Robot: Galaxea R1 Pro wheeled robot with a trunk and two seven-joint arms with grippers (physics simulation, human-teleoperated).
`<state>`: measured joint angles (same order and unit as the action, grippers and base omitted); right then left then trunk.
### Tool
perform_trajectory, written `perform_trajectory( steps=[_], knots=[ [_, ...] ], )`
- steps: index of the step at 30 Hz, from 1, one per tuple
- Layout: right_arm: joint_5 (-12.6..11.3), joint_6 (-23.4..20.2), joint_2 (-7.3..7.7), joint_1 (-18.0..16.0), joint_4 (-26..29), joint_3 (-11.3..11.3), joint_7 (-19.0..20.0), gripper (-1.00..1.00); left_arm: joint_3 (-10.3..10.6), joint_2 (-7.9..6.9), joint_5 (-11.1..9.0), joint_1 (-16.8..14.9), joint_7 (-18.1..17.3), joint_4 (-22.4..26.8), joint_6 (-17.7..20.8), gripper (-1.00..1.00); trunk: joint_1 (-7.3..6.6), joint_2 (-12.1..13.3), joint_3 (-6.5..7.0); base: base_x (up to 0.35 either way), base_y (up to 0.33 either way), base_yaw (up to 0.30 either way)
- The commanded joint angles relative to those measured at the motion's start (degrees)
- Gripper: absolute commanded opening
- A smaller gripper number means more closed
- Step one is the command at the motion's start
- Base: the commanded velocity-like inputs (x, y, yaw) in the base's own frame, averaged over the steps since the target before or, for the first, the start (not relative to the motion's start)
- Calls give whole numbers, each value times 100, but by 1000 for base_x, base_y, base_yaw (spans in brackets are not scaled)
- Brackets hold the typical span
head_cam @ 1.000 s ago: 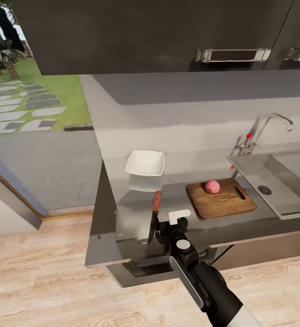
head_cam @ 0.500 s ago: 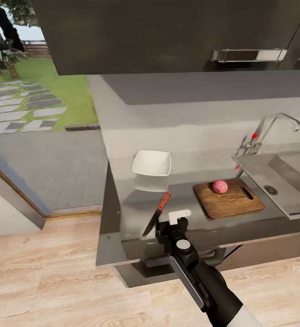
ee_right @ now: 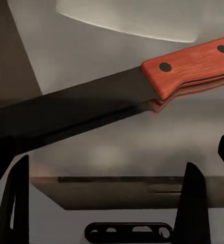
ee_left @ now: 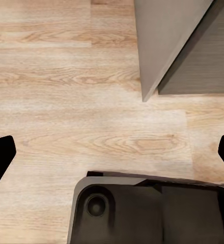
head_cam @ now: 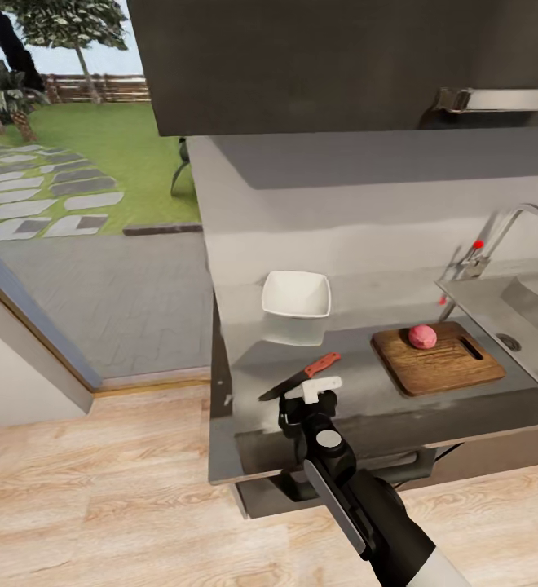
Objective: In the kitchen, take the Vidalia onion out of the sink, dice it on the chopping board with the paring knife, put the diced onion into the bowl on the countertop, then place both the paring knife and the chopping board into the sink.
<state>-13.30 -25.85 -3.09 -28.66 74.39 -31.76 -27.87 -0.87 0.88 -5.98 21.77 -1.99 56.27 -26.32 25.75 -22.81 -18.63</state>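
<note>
1. The glossy grey steel-like bench [head_cam: 359, 383] over dark cabinets carries all the task items seen in the head view.
2. The slim paring knife with the red-orange handle and dark pointed blade [head_cam: 300, 376] lies flat on the bench about midway between its front and back edges, handle toward the board, blade tip toward the bench's left end. The right wrist view shows the same knife [ee_right: 117, 86] lying crosswise ahead of the fingers.
3. The right gripper [head_cam: 308, 399] hovers just in front of the knife. Its fingers [ee_right: 193, 203] stand wide apart with nothing between them; they are not touching the knife.
4. The small pinkish-red onion ball [head_cam: 421, 336] sits on the dark brown wooden chopping board with slot handle [head_cam: 448, 367], toward the board's far left corner.
5. The small white squarish bowl [head_cam: 297, 294] stands on the bench behind the knife, well apart from the board.
6. The stainless steel sink basin [head_cam: 522, 318] lies just right of the board, its chrome gooseneck tap [head_cam: 497, 236] behind.
7. The left gripper [ee_left: 112, 152] hangs over the light wooden floor [ee_left: 66, 101]; its dark fingers [ee_left: 0, 155] are spread wide and empty.
</note>
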Motion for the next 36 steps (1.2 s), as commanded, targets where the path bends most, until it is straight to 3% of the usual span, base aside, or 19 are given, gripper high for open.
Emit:
perform_trajectory(
  steps=[1, 36],
  knots=[
    [-50, -16, 1, -8, 5, -15, -52, 100, -8, 3, -44, 2, -21, 6, -4, 100, 4, -11, -9, 4, 8, 0],
    [-50, -5, 1, -8, 5, -5, -158, 100, -6, 5, -44, 2, -21, 8, -4, 100, 4, -11, -9, 29, 52, 0]
  ],
)
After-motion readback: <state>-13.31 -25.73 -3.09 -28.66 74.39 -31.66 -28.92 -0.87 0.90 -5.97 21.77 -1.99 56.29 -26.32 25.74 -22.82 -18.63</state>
